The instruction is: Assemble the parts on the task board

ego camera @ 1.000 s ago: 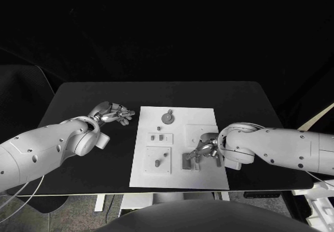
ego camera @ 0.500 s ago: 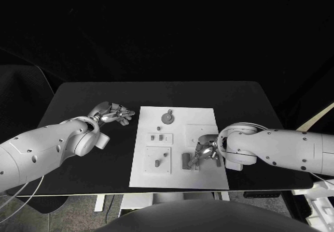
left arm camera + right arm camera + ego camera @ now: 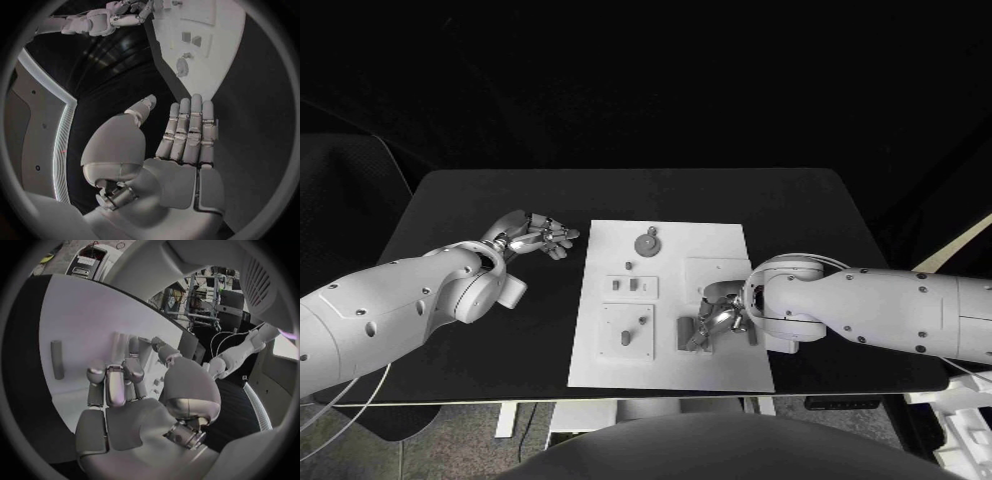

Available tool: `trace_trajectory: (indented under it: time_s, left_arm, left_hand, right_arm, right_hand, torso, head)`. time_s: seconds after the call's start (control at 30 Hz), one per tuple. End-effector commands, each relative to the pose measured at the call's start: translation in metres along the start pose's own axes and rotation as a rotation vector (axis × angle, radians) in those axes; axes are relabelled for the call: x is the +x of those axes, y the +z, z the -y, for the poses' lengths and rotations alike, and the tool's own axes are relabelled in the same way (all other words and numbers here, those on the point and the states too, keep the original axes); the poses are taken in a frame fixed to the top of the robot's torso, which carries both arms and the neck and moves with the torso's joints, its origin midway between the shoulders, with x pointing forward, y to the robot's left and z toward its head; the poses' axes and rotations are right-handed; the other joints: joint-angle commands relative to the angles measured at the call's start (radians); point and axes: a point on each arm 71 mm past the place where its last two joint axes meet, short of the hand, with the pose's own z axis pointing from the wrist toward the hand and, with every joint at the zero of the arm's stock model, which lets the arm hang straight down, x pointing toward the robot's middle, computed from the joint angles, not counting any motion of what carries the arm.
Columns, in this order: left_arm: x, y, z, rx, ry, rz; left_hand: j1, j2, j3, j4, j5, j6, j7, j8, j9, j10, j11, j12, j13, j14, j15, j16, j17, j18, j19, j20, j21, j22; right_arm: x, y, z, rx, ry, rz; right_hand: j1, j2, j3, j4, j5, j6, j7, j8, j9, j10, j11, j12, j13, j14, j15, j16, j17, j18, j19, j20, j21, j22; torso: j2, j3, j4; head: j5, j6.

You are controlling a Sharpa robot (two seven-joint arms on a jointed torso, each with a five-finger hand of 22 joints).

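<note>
Right hand [image 3: 718, 320] has crept toward 7 o'clock over the task board [image 3: 668, 372] — grasp undeterminable; left hand [image 3: 531, 235] idles, fingers spread — assembly ongoing.

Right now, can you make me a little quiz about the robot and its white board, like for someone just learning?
1. True or false: the left hand is over the bare black table, beside the task board, not on it.
2. Which hand is down over the board's near right part, by the upright grey parts? A) left hand B) right hand C) both
3. Fill in: the round grey part lies near the board's ____ edge (far or near).

Key: 1 true; 2 B; 3 far. Whether the right hand actually holds a part cannot be told.
</note>
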Motion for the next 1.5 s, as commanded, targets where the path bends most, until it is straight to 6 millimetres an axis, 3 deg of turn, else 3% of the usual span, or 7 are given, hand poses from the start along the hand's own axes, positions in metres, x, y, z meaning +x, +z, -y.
trace_trajectory:
  time_s: [0.03,1.13,1.5]
  left_arm:
    - [0.001,0.000,0.002,0.008,-0.006,-0.003]
    - [0.000,0.000,0.001,0.007,-0.006,-0.003]
    - [0.000,0.000,0.001,0.006,-0.005,0.000]
  left_hand:
    - [-0.012,0.000,-0.007,-0.001,0.002,0.001,0.002,-0.002,0.000,-0.002,-0.003,-0.004,0.001,-0.005,-0.001,-0.003,-0.002,0.009,-0.005,0.000,-0.005,0.001]
    - [-0.012,0.000,-0.007,-0.001,0.002,0.001,0.002,-0.002,0.000,-0.002,-0.003,-0.004,0.001,-0.005,-0.001,-0.003,-0.002,0.009,-0.005,0.000,-0.005,0.001]
    - [-0.012,0.000,-0.007,-0.001,0.002,0.001,0.002,-0.002,0.000,-0.002,-0.003,-0.004,0.001,-0.005,-0.001,-0.003,-0.002,0.009,-0.005,0.000,-0.005,0.001]
  right_arm:
    - [0.000,0.001,-0.001,-0.001,-0.040,0.003]
    - [-0.006,0.001,0.001,0.013,-0.069,0.080]
    - [-0.020,-0.013,0.025,0.050,-0.010,0.161]
  right_hand:
    - [0.010,0.000,-0.001,-0.007,-0.004,0.031,0.026,0.007,0.002,0.008,0.001,0.006,0.001,0.006,0.002,0.031,0.000,0.021,0.003,-0.003,0.126,0.001]
    - [0.008,0.011,-0.008,0.013,-0.004,0.046,0.023,0.018,0.011,0.019,-0.001,0.008,0.000,0.004,0.002,0.029,-0.012,0.021,0.010,-0.002,0.128,0.003]
    - [-0.005,0.004,-0.017,0.021,-0.005,0.044,0.024,0.017,0.012,0.022,-0.001,0.008,0.000,0.028,0.002,0.037,0.015,0.021,0.012,-0.001,0.128,0.004]
  torso:
    - [-0.001,-0.0003,0.0000]
    - [0.000,0.0003,0.0000]
    - [-0.001,0.0007,-0.0008]
  head:
    - [0.001,0.000]
    - [-0.001,0.000]
    - [-0.001,0.000]
